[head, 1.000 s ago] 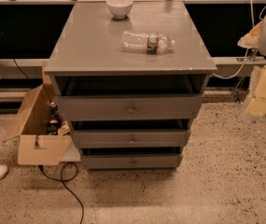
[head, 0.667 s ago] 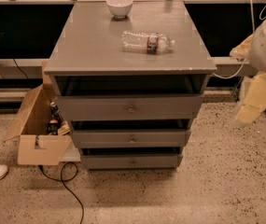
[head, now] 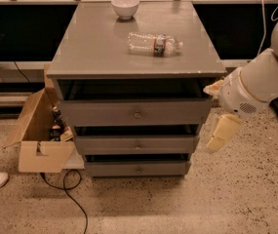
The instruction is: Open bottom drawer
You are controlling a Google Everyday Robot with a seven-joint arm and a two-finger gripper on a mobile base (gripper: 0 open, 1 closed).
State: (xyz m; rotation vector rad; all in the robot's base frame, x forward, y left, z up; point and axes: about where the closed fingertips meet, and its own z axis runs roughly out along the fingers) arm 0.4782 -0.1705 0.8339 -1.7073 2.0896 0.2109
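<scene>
Speckled flooring surrounds the grey cabinet (head: 94,45), whose bottom drawer (head: 114,169) sits lowest and looks closed, its knob (head: 138,169) untouched. Over the last second the arm (head: 260,84) has swung in from the right edge and dropped, bringing the end effector (head: 220,134) just beside the cabinet's right side, about level with the middle drawer (head: 109,145). It is wide open. The approach has begun; it likely still needs to go lower and round to the front.

We see a speckled beige floor (head: 246,199), a grey cabinet (head: 94,43) at our centre, dark recesses (head: 21,33) behind it under a pale ledge (head: 31,0)
</scene>
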